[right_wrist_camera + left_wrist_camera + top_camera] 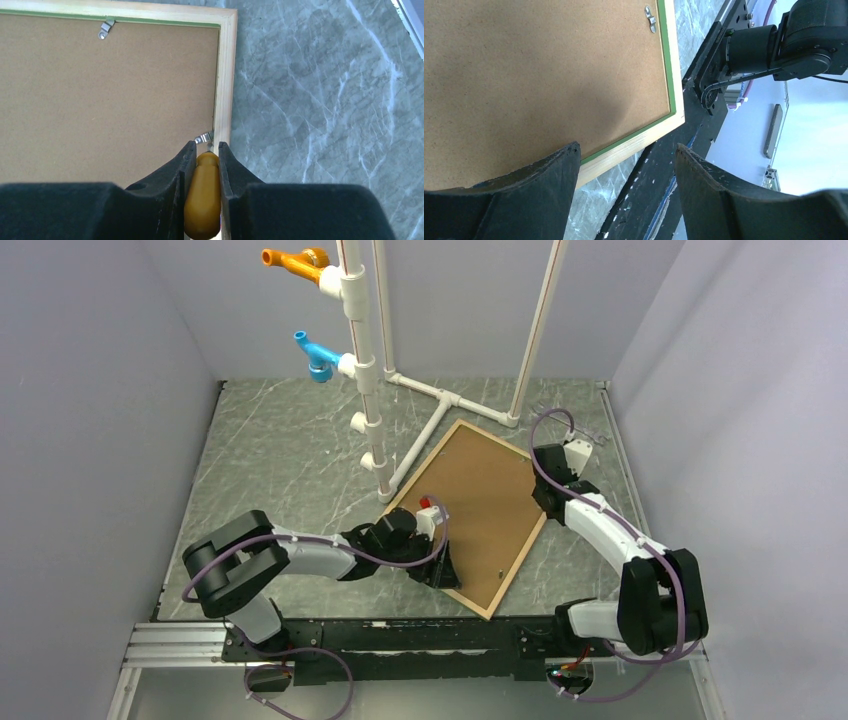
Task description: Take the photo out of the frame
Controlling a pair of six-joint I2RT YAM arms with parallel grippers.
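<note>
Right fingers (170,180) clamped an amber tool handle (202,200) at a metal tab (202,138) on the frame (225,75); levering gently seemed wise. Left fingers (539,185), spread wide, sat over its near corner.

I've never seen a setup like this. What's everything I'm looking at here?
frame: one, green and pale wood, lying face down, centre-right
backing board: one, brown, inside the frame
clips: at least two, silver, frame's inner edge
pipe stand: one, white, behind the frame
pegs: two, orange and blue, on the stand
table: one, grey marbled, under everything
tool: one, amber, at the frame's edge
left gripper: black, open over frame's near edge
right gripper: black, shut on the tool
</note>
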